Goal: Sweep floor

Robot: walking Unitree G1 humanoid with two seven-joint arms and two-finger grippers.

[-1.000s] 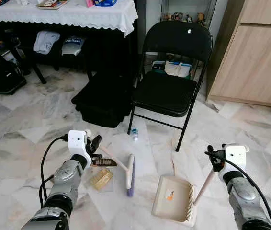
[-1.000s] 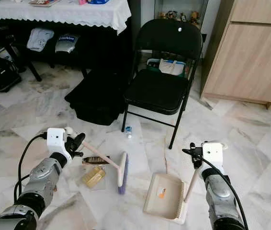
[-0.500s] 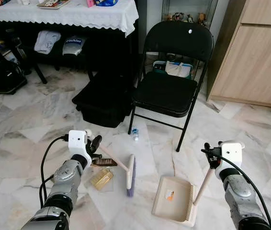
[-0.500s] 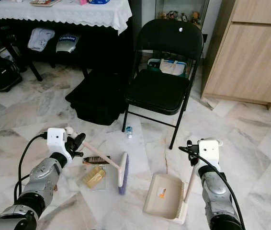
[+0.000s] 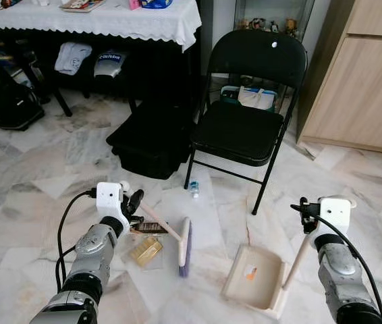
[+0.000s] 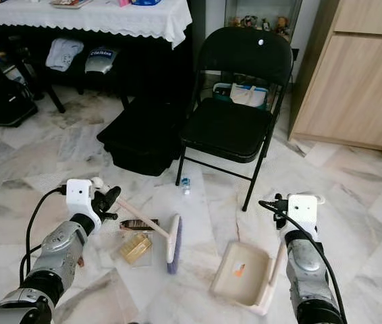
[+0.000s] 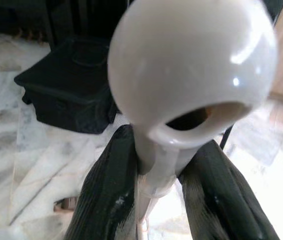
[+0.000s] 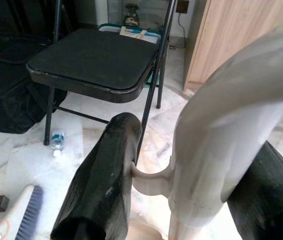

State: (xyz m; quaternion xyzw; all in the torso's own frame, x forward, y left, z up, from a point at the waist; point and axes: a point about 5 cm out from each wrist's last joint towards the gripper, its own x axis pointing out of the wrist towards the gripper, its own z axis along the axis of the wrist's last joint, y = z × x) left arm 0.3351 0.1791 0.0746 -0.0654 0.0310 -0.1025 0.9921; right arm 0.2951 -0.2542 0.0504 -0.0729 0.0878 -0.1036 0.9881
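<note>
On the marble floor, before the black chair:
Broom (image 5: 177,236): lies low on the floor (image 5: 36,175), cream handle running up to the left gripper, purple-bristled head toward the dustpan.
Left gripper (image 5: 131,202): both black fingers (image 7: 106,195) clamped on the broom handle just under its rounded knob.
Dustpan (image 5: 255,280): cream, resting on the floor to the right of the broom head, well apart from it, tilted; a small white and orange sticker inside, print too small to read.
Right gripper (image 5: 305,217): fingers (image 8: 104,185) closed around the top of the dustpan's upright handle.
Litter: a gold wrapper (image 5: 144,251) and a dark brown packet (image 5: 147,229) beside the broom handle; a small bottle (image 5: 194,189) near the chair leg. Lettering unreadable.
Folding chair (image 5: 245,121): black, empty seat, a bag behind it.
Table (image 5: 110,17): white lace-edged cloth; beneath it two caps (image 5: 110,62), one with white lettering too blurred to read.
Black bin (image 5: 154,138): on the floor left of the chair.
Cabinet (image 5: 360,74): light wood, at the right.
</note>
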